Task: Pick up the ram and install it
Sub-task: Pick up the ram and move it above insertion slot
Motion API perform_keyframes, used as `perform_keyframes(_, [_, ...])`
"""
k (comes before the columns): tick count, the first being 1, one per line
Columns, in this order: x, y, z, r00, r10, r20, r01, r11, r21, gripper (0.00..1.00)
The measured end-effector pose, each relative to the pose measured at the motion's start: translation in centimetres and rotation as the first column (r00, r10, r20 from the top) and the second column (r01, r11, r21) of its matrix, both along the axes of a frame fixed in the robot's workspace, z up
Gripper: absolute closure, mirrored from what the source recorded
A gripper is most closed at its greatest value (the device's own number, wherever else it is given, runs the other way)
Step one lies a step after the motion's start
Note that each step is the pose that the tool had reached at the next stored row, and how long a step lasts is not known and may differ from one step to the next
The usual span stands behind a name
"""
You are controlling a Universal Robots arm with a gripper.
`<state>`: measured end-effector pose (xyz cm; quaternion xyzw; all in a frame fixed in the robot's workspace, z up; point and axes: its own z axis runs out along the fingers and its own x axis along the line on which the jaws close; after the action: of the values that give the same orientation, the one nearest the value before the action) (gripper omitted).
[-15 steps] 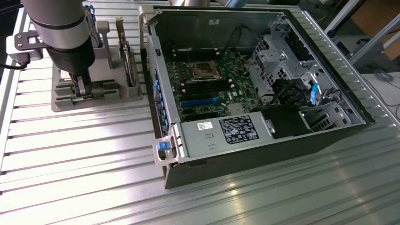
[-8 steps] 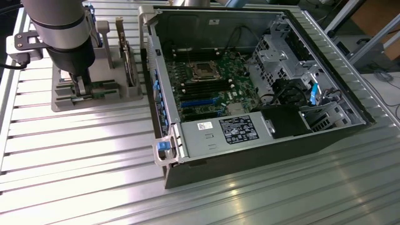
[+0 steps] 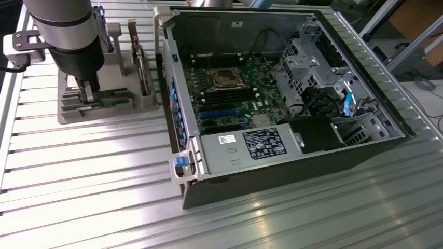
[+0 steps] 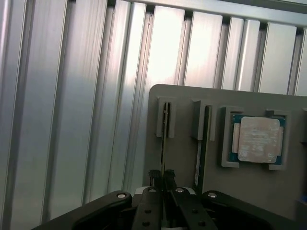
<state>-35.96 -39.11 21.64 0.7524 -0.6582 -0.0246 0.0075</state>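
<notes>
Exterior view: the gripper (image 3: 88, 97) is lowered onto a grey holder (image 3: 69, 116), at the exterior view's left of the open computer case (image 3: 277, 179). Wrist view: the fingers (image 4: 154, 178) pinch the ram (image 4: 164, 134), which stands edge-up in its holder slot, near a second stick (image 4: 200, 148) and a processor (image 4: 256, 139).

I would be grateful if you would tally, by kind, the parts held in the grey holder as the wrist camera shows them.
Long, thin green RAM sticks, standing on edge in their slots: 2
Square silver processor chip, lying flat in its recess: 1
Total: 3
</notes>
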Motion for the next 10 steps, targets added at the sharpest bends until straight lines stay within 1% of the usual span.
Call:
perform_keyframes(7, [0.0,0.0,0.81,1.0,0.0,0.0,0.0,1.0,0.0001,0.87])
perform_keyframes(10, [0.0,0.0,1.38,1.0,-0.001,0.0,0.001,1.0,0.0,0.87])
